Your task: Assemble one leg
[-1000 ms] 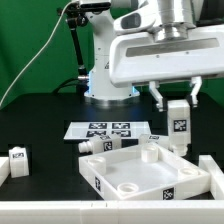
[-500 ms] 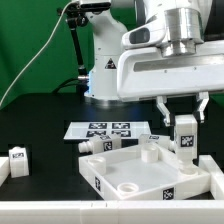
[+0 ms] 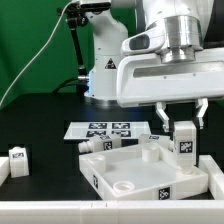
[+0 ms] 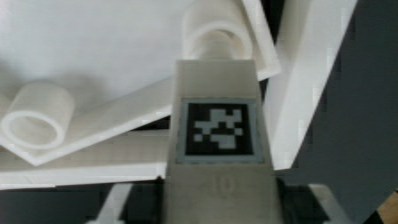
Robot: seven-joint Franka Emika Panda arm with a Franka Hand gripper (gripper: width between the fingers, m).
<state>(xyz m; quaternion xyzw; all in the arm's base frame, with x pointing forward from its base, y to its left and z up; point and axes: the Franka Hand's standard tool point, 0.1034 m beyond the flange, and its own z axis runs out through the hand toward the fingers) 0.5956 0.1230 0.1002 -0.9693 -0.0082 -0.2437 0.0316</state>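
1. The end effector (image 3: 182,122) pinched the leg (image 3: 183,140) by its upper part, one finger on each side. The leg hung upright beneath it, tag facing the room.
2. Change noted: over the last second the end effector had come down, with a small drift toward the exterior view's right at the start. The leg had been a little above the panel (image 3: 140,172) and now hung low over the panel's far corner.
3. The panel lay flat on the desk (image 3: 40,120), directly below the end effector. I could not tell whether the leg's lower end touched the panel or hung just above it.
4. In the wrist view, the leg (image 4: 222,110) ran straight out from the end effector (image 4: 217,200), with the panel (image 4: 107,150) behind it. A round boss (image 4: 36,110) sat right at the leg's tip.
5. Judgement: this was the lowering stage before insertion, and the leg was not yet seated. Its narrow end needed to line up with the corner socket, since a small offset could jam it on the rim.
6. A spare leg (image 3: 18,157) stood well apart from the end effector, untouched.
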